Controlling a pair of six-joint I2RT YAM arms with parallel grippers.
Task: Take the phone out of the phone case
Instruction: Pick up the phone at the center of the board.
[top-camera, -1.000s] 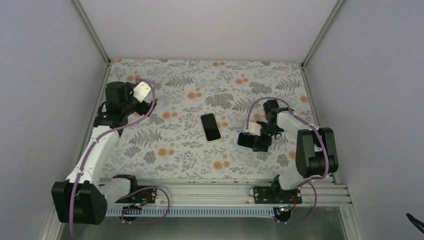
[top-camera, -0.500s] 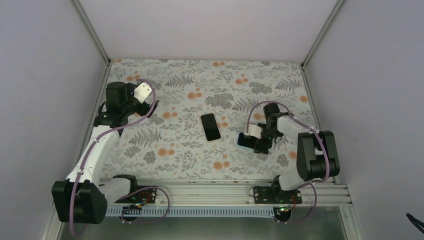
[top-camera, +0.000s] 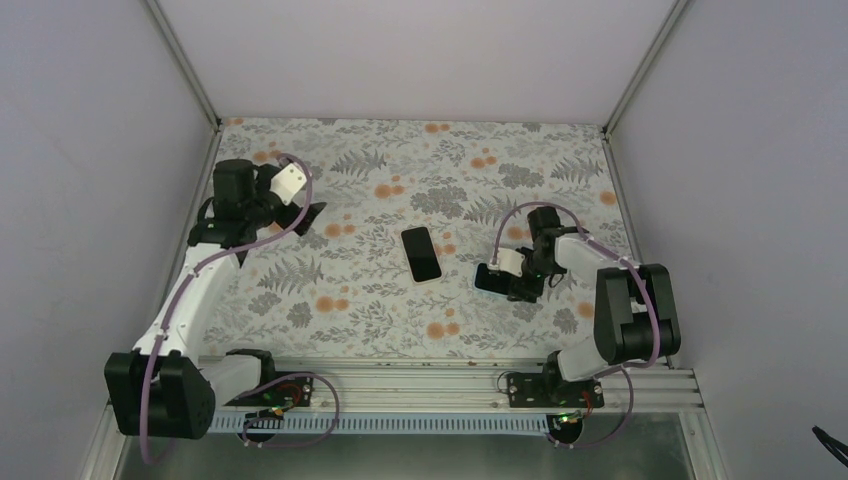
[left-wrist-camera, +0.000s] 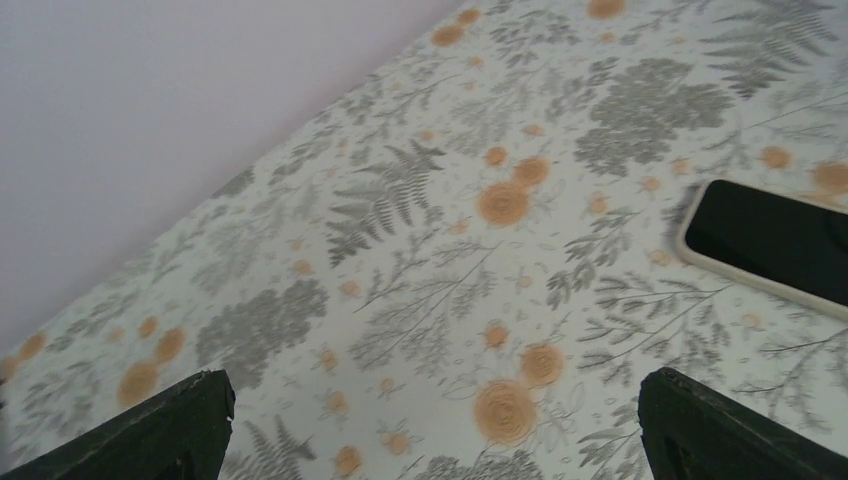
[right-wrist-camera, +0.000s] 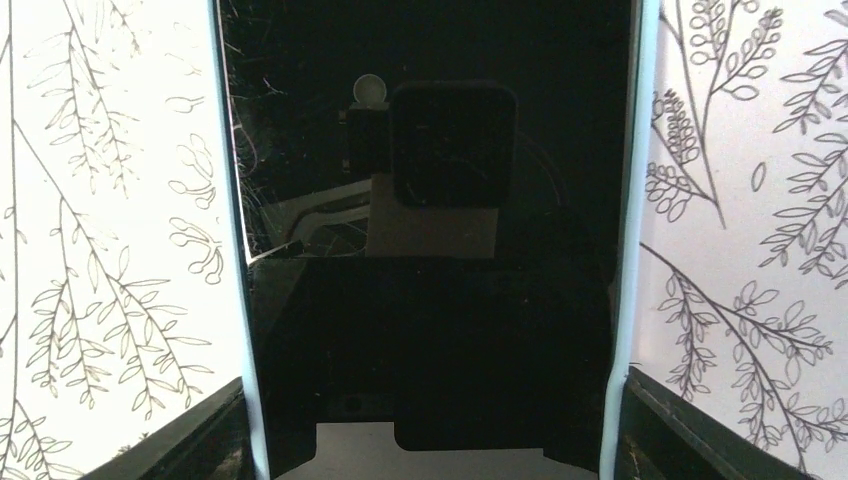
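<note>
1. Item under inspection: the phone. It has a black, glossy face with fine scratches and mirrors my wrist camera. It lies flat and face up on the floral table cover, right of centre and directly beneath my right gripper.
2. Enclosure: the pale blue phone case shows only as a thin rim down both long edges. I judge the phone to be fully seated in it, since no corner shows lifted.
3. Handling assessment:
   - I judge the phone to be rigid, fairly light and slick on the glass, which would mark or crack under a hard pinch.
   - The case lip looks thin and is probably pliable.
   - The best hold is on the long edges of the case. A corner of the lip should then be peeled back, with no squeeze across the screen.
4. Right gripper: my fingers are spread wide, one outside each long edge, so they straddle the cased phone. Both fingers press against the rim.
5. Left gripper: the fingers are spread and nothing lies between them. It hangs over the far left of the table, well apart from the work.
6. Surroundings: a second handset with a cream rim lies face up at table centre. It is near the cased phone but not touching it.
</note>
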